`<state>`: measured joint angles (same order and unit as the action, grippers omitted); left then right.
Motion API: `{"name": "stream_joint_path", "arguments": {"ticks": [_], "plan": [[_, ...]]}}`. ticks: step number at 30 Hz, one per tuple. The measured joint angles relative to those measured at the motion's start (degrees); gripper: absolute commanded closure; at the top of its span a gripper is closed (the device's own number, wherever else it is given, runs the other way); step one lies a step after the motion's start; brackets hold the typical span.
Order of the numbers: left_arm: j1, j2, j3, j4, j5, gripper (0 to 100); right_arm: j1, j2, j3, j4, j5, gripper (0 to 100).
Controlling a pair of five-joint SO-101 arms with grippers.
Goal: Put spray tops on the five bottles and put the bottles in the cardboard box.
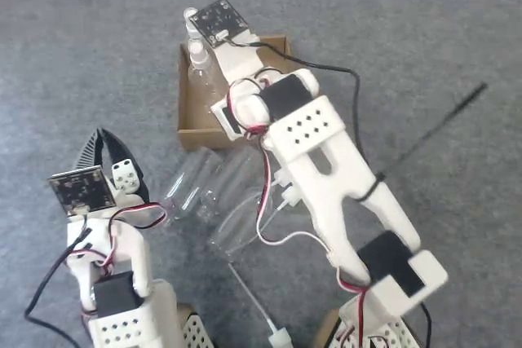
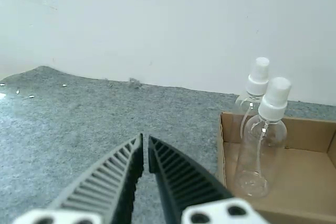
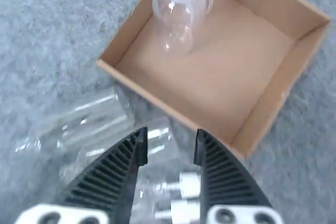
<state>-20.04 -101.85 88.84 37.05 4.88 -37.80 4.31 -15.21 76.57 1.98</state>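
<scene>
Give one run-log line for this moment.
box: two capped bottles | carpet: bottles lying | left end effector: shut | right end effector: open above them

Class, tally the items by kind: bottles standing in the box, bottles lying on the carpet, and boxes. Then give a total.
Standing bottles: 2
Lying bottles: 3
Cardboard box: 1
Total: 6

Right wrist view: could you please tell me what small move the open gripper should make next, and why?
Probably lower the right gripper onto the clear plastic bottle lying beneath it on the grey carpet: its jaws are open above it, and only two capped bottles stand in the brown cardboard box.
</scene>
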Motion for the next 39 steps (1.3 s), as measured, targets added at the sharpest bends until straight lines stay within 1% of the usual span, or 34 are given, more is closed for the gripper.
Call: {"name": "stream_joint_path", "arguments": {"ticks": [4, 9, 13, 20, 22, 24, 28, 30, 32, 35, 39], "plan": [[-1.1, 0.0, 0.0, 0.0, 0.0, 99, 0.0, -4.0, 0.0, 5.9, 0.0, 89.4], [-2.3, 0.0, 0.0, -2.7, 0.0, 99, 0.0, -7.8, -0.1, 13.2, -0.7, 89.3], [-2.2, 0.0, 0.0, -3.2, 0.0, 99, -0.5, -9.1, -0.1, 17.5, -7.6, 89.0], [-2.2, 0.0, 0.0, -3.2, 0.0, 99, -4.2, -9.1, -0.1, 23.3, -19.7, 88.9], [-2.2, 0.0, 0.0, -3.2, 0.0, 99, -5.6, -9.1, 0.0, 23.5, -22.0, 88.7], [-2.2, 0.0, 0.0, -3.2, 0.0, 99, -7.1, -9.1, 1.5, 23.5, -24.2, 85.3], [-2.2, 0.0, 0.0, -3.2, 0.0, 99, -9.8, -9.1, 6.6, 23.5, -30.5, 67.4], [-2.2, 0.0, 0.0, -3.2, 0.2, 99, -10.9, -9.1, 8.8, 23.5, -34.0, 61.6], [-2.2, 0.0, 0.0, -3.2, 0.2, 99, -11.6, -9.1, 10.7, 23.5, -36.8, 62.4], [-2.2, 0.0, 0.0, -3.2, 0.2, 99, -13.3, -9.1, 14.3, 22.7, -38.8, 66.5], [-2.2, 0.0, 0.0, -3.2, 0.2, 99, -13.6, -9.1, 19.9, 15.6, -39.3, 69.0]]}}
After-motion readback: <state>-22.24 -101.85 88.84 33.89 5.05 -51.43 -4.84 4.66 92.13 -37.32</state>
